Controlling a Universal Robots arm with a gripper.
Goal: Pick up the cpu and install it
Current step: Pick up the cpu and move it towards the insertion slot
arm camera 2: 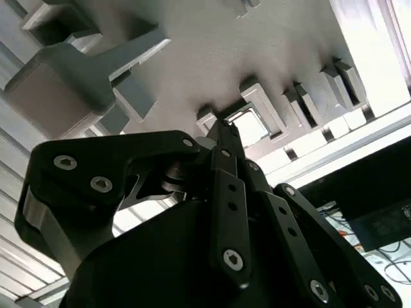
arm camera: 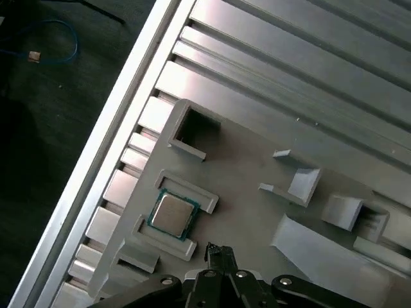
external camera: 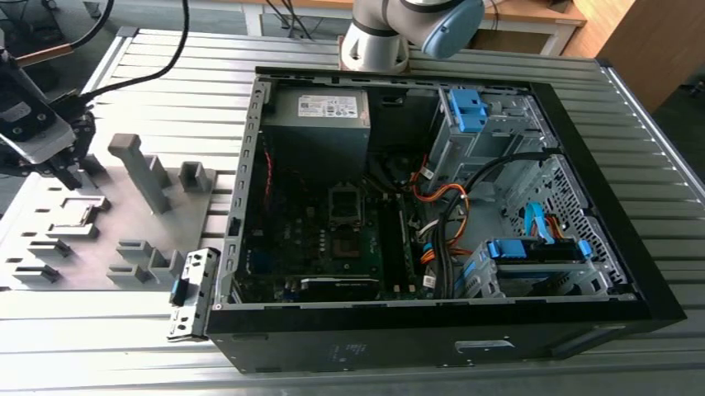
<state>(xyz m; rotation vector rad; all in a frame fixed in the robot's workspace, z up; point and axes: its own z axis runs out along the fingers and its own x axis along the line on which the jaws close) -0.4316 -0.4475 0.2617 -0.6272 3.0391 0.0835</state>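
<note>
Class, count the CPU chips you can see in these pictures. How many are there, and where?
1. The cpu lies in a framed recess of the grey fixture plate, near the gripper. Others could be hidden inside the computer case.

1. We note a ribbed aluminium table [external camera: 99,363] as the work surface.
2. We see a dark floor [arm camera: 45,167] beside the table's edge, with a blue cable [arm camera: 70,31] lying on it.
3. We see wooden furniture [external camera: 645,41] beyond the table's far side.
</note>
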